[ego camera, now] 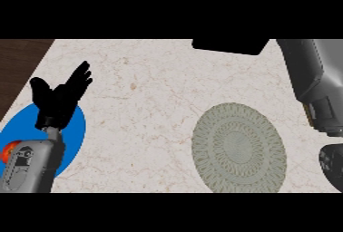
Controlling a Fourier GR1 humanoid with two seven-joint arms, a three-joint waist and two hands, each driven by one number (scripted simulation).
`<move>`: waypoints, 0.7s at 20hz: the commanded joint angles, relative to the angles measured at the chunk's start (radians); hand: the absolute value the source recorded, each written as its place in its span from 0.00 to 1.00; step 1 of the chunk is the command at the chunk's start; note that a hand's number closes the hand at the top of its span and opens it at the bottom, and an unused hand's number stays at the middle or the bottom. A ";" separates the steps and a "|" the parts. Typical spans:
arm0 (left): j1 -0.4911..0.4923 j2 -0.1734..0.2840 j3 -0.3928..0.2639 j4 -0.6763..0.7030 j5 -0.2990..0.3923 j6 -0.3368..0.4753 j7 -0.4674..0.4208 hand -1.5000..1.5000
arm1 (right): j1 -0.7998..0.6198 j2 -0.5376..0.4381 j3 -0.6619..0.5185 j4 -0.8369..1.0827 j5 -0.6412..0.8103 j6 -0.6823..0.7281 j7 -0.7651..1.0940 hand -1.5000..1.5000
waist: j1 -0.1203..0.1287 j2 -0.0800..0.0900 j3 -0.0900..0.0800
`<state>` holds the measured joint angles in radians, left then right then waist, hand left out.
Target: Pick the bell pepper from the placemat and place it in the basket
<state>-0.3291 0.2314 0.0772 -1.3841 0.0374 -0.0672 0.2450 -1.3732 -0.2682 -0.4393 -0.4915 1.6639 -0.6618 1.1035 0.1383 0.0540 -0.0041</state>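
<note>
A blue round placemat (75,129) lies at the counter's left. An orange-red bell pepper (8,151) sits on it at the view's left edge, mostly hidden behind my left forearm. My left hand (59,97) stands open, fingers straight and pointing up, over the placemat's far part and apart from the pepper. A flat mat (238,147), round and woven in grey-green, lies to the right of centre with nothing on it. My right forearm comes down along the right edge; only a black part of my right hand (331,164) shows, just right of the grey-green mat.
A black object (227,45) sits at the counter's far edge, above the grey-green mat. The pale marble counter (147,90) ends at the left, where dark wood (20,59) shows.
</note>
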 commanded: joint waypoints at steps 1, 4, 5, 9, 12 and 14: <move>-0.006 0.006 0.000 0.000 -0.005 0.001 0.007 0.50 | -0.054 -0.051 -0.015 0.049 0.080 -0.012 0.189 1.00 | -0.007 -0.003 0.000; -0.001 -0.013 -0.004 -0.011 -0.013 0.024 0.007 0.50 | -0.038 -0.119 -0.040 0.093 0.115 0.030 0.196 1.00 | -0.007 0.002 0.001; 0.017 0.007 0.016 -0.003 0.016 -0.007 0.011 0.50 | -0.046 -0.116 -0.033 0.095 0.147 0.045 0.242 1.00 | -0.014 -0.009 0.000; 0.010 -0.011 0.009 0.018 -0.007 0.022 -0.005 0.50 | -0.040 -0.152 -0.057 0.110 0.186 0.044 0.271 1.00 | -0.028 -0.005 0.002; 0.027 0.006 0.016 0.017 -0.001 0.000 -0.024 0.50 | -0.020 -0.142 -0.063 0.116 0.227 0.027 0.314 1.00 | -0.025 -0.008 0.002; 0.041 0.007 0.021 -0.004 0.008 -0.003 -0.024 0.50 | 0.010 -0.149 -0.084 0.124 0.227 0.009 0.298 1.00 | -0.033 -0.015 0.003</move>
<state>-0.3042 0.2342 0.0916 -1.3767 0.0377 -0.0631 0.2279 -1.3741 -0.4139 -0.5091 -0.3804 1.8586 -0.6203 1.1951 0.1125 0.0459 -0.0019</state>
